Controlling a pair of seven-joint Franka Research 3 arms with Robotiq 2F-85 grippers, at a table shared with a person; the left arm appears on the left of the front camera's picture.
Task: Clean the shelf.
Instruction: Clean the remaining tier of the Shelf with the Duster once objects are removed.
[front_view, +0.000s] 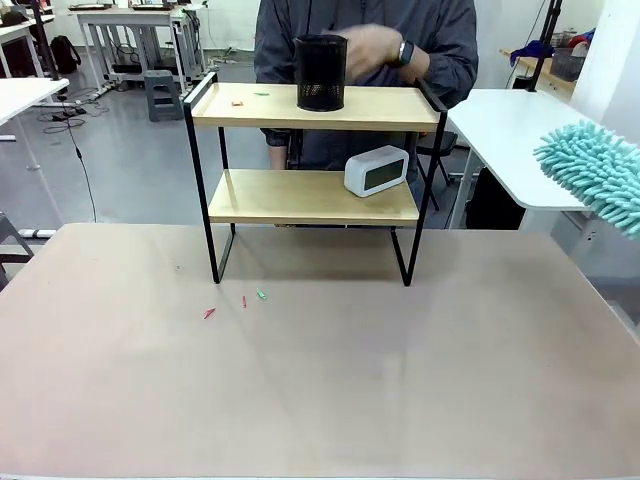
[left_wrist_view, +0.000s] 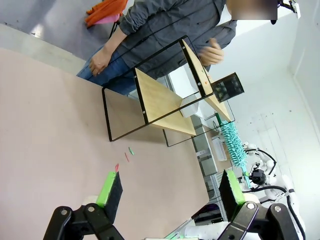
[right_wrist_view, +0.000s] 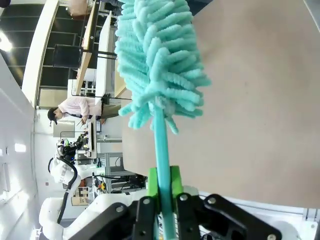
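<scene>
Shelf (front_view: 300, 197) stands at the far side of the table (front_view: 320, 400), toward the person. Risk: a wide sweep could tip the mesh cup (front_view: 320, 72) on top, or clip the person's hand (front_view: 375, 50) beside it. My right gripper (right_wrist_view: 162, 182) pinches the duster (right_wrist_view: 157, 60) by its slim teal handle, head fluffy chenille. My left gripper (left_wrist_view: 170, 187) is spread, empty. Boards: light smooth wood. Frame: thin black metal.

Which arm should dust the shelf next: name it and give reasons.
Right. The right arm's jaws are shut on the teal duster, raised to the right of the shelf, whose top board holds scraps. The left arm's jaws are open and empty.
</scene>
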